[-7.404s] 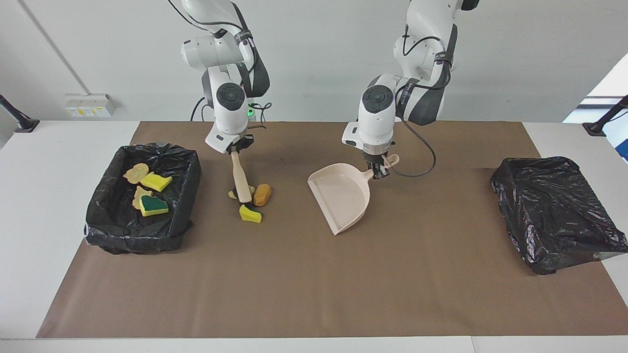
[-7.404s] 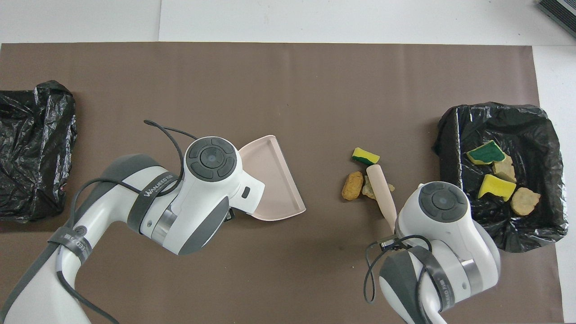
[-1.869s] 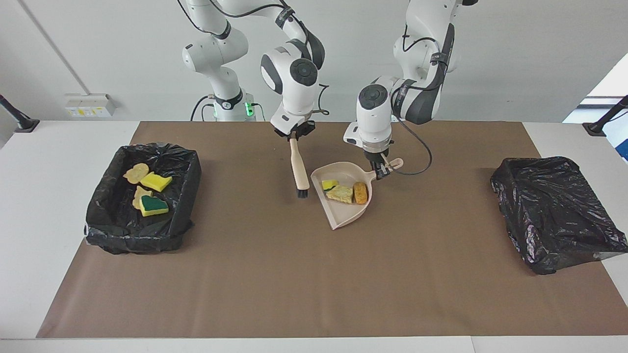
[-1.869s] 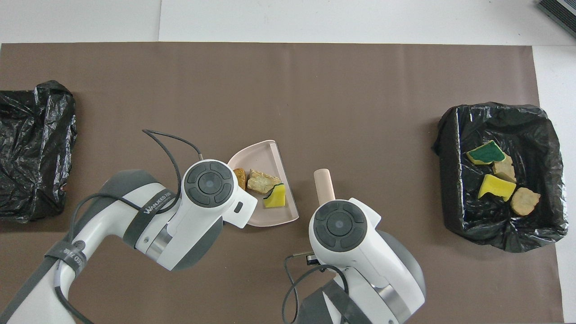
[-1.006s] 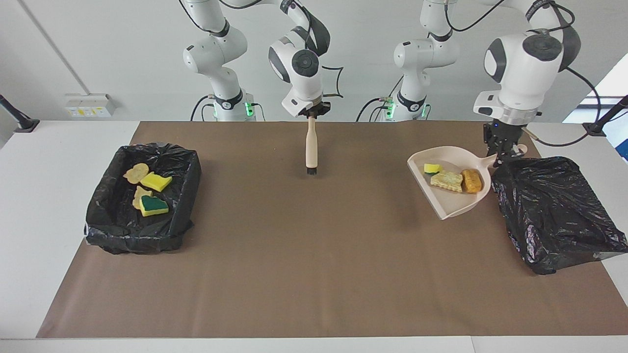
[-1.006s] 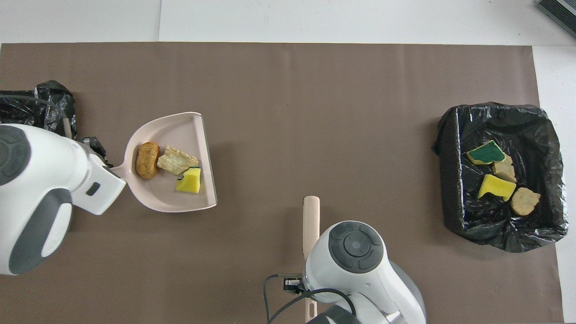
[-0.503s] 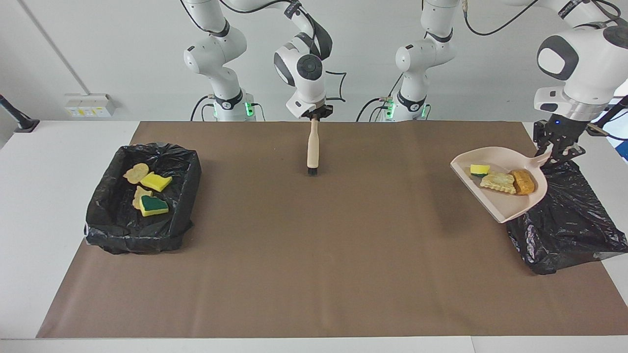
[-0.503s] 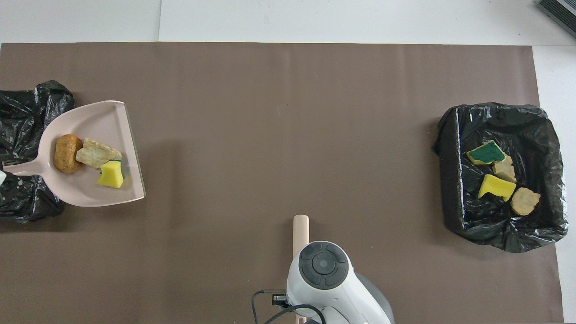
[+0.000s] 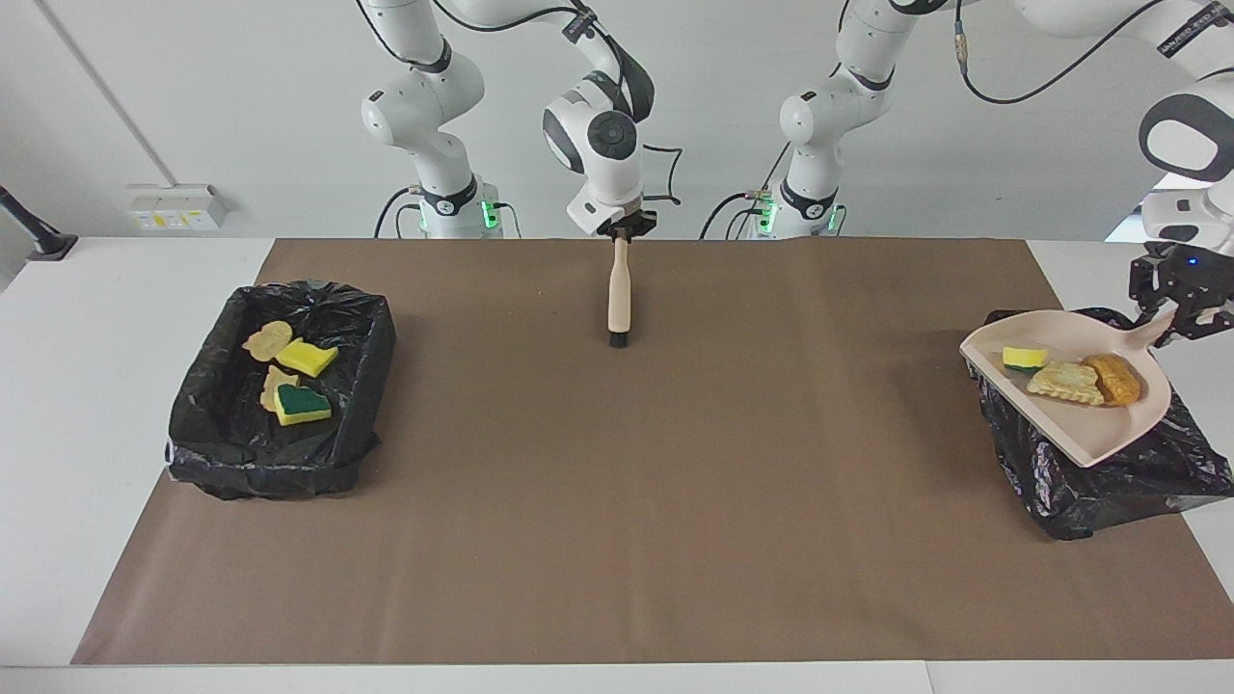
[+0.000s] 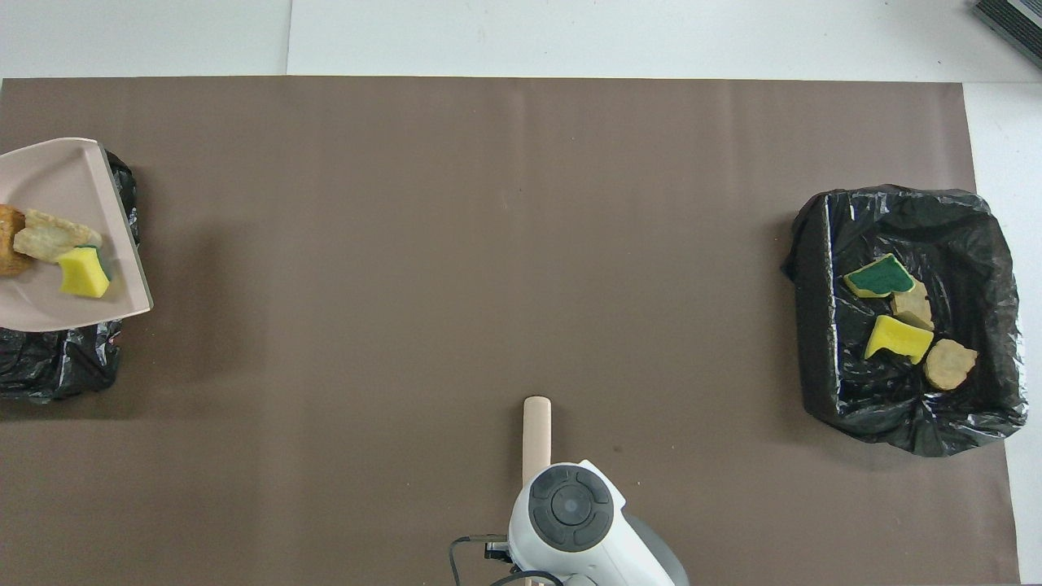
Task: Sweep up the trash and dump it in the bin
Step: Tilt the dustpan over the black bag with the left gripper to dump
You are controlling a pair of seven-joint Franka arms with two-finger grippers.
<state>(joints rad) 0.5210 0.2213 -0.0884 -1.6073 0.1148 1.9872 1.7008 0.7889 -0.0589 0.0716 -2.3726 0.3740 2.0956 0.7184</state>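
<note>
In the pale pink dustpan point(image 9: 1080, 429) lie three scraps of trash point(image 9: 1063, 381) — a yellow-and-green sponge piece, a tan lump and an orange-brown lump. The left gripper point(image 9: 1178, 310) is clamped on the dustpan's handle and holds it in the air over the black-lined bin point(image 9: 1109, 472) at the left arm's end of the table. Four more scraps point(image 9: 292, 371) lie in the other black-lined bin point(image 9: 241, 463) at the right arm's end. The right gripper point(image 9: 622, 229) grips the beige-handled brush point(image 9: 618, 294), which is held roughly level over the brown mat point(image 9: 617, 501) — bristles down, at the middle of the robots' edge.
</note>
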